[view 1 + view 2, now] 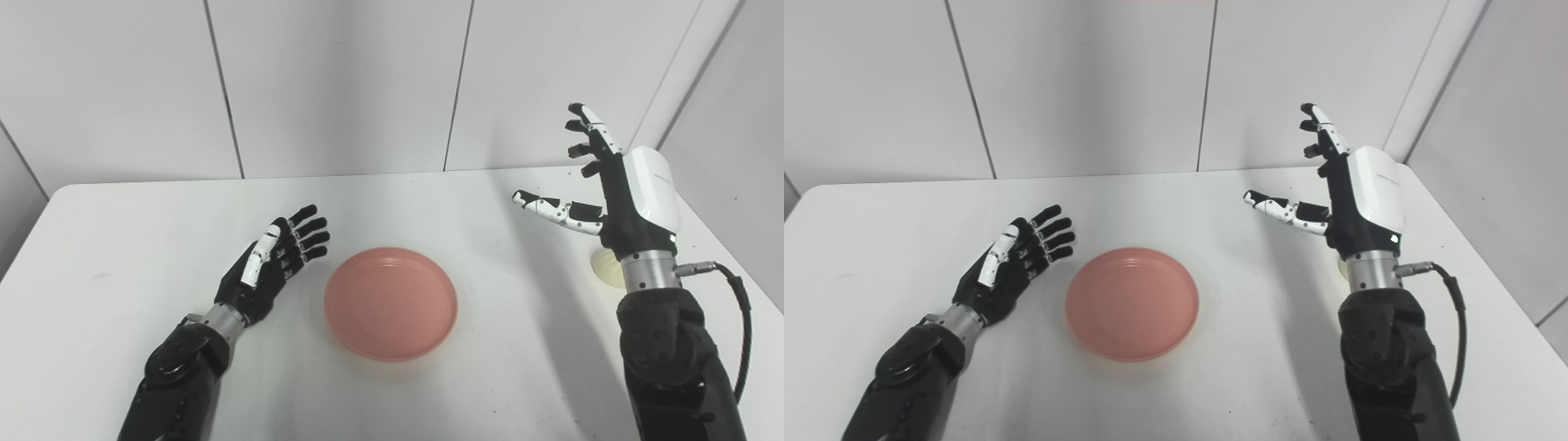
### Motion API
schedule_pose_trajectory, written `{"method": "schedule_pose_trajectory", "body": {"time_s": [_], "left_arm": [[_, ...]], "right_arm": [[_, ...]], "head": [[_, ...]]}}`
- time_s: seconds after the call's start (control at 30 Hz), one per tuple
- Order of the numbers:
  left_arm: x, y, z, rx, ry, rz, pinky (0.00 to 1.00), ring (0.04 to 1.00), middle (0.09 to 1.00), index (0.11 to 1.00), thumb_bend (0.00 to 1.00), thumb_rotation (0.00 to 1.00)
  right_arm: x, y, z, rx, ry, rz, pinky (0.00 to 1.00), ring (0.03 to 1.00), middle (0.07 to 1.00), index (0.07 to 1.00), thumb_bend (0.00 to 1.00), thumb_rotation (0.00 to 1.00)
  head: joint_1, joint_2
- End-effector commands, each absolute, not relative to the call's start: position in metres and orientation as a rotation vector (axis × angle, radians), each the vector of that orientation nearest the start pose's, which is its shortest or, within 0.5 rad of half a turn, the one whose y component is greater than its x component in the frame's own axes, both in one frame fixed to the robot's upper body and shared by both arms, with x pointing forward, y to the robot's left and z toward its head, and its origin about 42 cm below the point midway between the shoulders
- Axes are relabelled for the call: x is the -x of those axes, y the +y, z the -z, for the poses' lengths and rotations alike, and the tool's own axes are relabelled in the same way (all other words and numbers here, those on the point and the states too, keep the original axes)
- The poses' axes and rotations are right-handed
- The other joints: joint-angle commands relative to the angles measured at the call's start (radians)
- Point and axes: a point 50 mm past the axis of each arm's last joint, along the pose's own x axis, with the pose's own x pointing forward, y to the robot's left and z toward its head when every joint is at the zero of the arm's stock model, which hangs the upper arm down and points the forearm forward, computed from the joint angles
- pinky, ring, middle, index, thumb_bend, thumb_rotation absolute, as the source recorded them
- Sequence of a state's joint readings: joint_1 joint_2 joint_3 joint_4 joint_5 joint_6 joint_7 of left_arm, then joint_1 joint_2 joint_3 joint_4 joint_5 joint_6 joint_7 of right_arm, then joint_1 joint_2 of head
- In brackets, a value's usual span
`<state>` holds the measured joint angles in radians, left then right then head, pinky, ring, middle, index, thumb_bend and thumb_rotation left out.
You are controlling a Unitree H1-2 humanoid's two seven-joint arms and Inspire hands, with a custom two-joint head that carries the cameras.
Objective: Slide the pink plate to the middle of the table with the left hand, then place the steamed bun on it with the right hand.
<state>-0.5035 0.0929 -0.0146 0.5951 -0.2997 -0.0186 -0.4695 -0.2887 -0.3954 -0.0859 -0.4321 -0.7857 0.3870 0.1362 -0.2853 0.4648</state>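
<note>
The pink plate (391, 301) lies flat near the middle of the white table (122, 233), with nothing on it. Just to its left my left hand (272, 262) rests low over the table, open, fingers stretched toward the back, a small gap from the plate's rim. My right hand (618, 184) is raised above the table's right side, open, fingers spread and pointing up, thumb (551, 208) out to the left. The pale steamed bun (606, 267) sits on the table behind my right wrist, mostly hidden; in the right eye view only a sliver of the bun (1342, 267) shows.
White wall panels (343, 86) stand close behind the table's far edge. The table's right edge runs just past my right arm, where a black cable (744, 318) loops out from the wrist.
</note>
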Motion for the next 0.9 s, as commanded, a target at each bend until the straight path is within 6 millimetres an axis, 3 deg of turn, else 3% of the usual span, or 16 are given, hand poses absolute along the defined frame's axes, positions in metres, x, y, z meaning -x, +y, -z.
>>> {"method": "schedule_pose_trajectory", "body": {"time_s": [0.0,0.2,0.3,0.43,0.7,0.8,0.87], "left_arm": [[-0.396,0.215,-0.047,0.191,0.319,0.457,0.85,0.856,0.875,0.866,0.45,0.98],[-0.396,0.224,-0.044,0.198,0.321,0.463,0.85,0.852,0.874,0.864,0.47,0.95],[-0.397,0.228,-0.043,0.201,0.320,0.461,0.84,0.848,0.870,0.859,0.48,0.92],[-0.397,0.233,-0.042,0.201,0.321,0.460,0.84,0.840,0.864,0.853,0.49,0.91],[-0.399,0.241,-0.041,0.205,0.324,0.460,0.82,0.834,0.857,0.846,0.50,0.88],[-0.399,0.243,-0.041,0.204,0.324,0.459,0.82,0.831,0.854,0.842,0.51,0.87],[-0.399,0.244,-0.041,0.203,0.324,0.460,0.82,0.831,0.854,0.842,0.51,0.86]], "right_arm": [[-0.322,-0.331,-0.324,1.119,-0.288,0.434,0.54,0.681,0.819,0.865,0.79,0.41],[-0.324,-0.354,-0.320,1.123,-0.159,0.459,0.53,0.680,0.809,0.844,0.80,0.31],[-0.326,-0.360,-0.318,1.139,-0.114,0.456,0.53,0.699,0.804,0.839,0.79,0.30],[-0.329,-0.370,-0.312,1.146,-0.047,0.434,0.60,0.768,0.830,0.832,0.79,0.27],[-0.335,-0.396,-0.300,1.103,0.078,0.455,0.64,0.801,0.877,0.839,0.79,0.26],[-0.338,-0.401,-0.295,1.097,0.104,0.470,0.57,0.719,0.805,0.840,0.79,0.25],[-0.339,-0.403,-0.292,1.092,0.110,0.473,0.58,0.727,0.806,0.833,0.79,0.23]], "head": [[-0.012,0.000],[-0.054,0.005],[-0.066,0.007],[-0.088,0.009],[-0.119,0.017],[-0.124,0.020],[-0.127,0.023]]}}
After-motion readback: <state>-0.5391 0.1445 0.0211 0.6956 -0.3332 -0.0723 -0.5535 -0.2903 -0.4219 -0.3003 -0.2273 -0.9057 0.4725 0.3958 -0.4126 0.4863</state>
